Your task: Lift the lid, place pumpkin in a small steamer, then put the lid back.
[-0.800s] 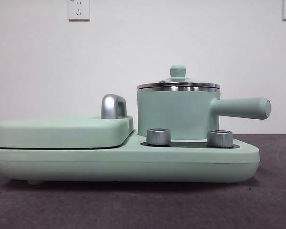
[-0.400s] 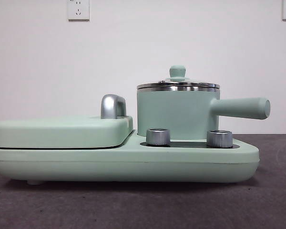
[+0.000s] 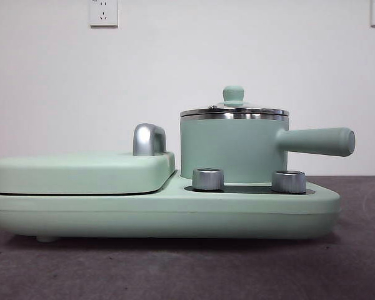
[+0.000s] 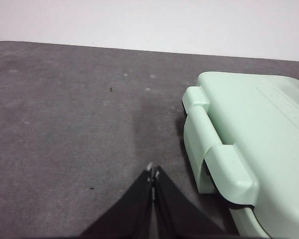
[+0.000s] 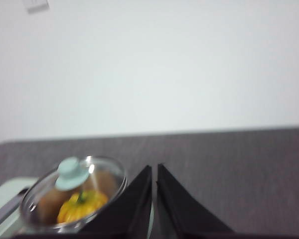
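Front view shows the small steamer (image 3: pixel 231 149) standing on the right part of a big mint-green cooker base (image 3: pixel 162 212). Its long handle (image 3: pixel 315 141) sticks straight out to the right. The lid (image 3: pixel 234 110) sits flat on top of the pot, with its little green knob (image 3: pixel 233 94) pointing up. Two shiny silver dials (image 3: pixel 207 179) stand on the base right in front of the pot. A flat green griddle cover (image 3: pixel 81 172) lies on the left part of the base, and a silver handle stands up at its right end. No arm shows in this view. From the right wrist view, the pumpkin (image 5: pixel 82 205) is inside the pot, under the glass lid (image 5: pixel 74 191), and its green stem points up toward the knob. The right gripper (image 5: pixel 154 172) is up beside the pot, touching nothing, with its jaws almost together and only a thin gap between them. The left gripper (image 4: pixel 152 173) hangs over the gray table (image 4: pixel 70 124), just beside the end of the cooker (image 4: pixel 249 149), with its jaws pressed together and nothing in them.
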You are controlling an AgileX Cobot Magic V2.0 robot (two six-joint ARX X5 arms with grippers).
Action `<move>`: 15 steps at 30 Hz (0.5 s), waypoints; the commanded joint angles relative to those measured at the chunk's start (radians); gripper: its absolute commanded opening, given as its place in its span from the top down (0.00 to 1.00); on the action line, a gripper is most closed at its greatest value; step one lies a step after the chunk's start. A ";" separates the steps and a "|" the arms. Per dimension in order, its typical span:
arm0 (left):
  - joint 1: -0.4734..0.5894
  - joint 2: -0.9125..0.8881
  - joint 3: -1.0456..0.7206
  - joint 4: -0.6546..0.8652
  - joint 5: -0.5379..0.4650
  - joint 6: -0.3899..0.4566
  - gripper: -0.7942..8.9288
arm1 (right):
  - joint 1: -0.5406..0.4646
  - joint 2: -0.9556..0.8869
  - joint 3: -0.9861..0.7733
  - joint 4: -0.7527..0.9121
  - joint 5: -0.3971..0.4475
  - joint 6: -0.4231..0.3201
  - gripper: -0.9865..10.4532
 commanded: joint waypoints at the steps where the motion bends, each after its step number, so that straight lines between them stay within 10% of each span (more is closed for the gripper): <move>1: 0.000 -0.002 -0.019 -0.008 -0.005 -0.005 0.91 | -0.009 -0.030 -0.086 0.148 0.041 -0.018 0.90; 7: 0.000 -0.002 -0.018 -0.008 -0.005 -0.005 0.91 | -0.017 -0.095 -0.237 0.150 0.203 -0.071 0.90; 15: 0.000 -0.002 -0.018 -0.008 -0.005 -0.005 0.91 | -0.023 -0.182 -0.387 0.061 0.217 -0.094 0.90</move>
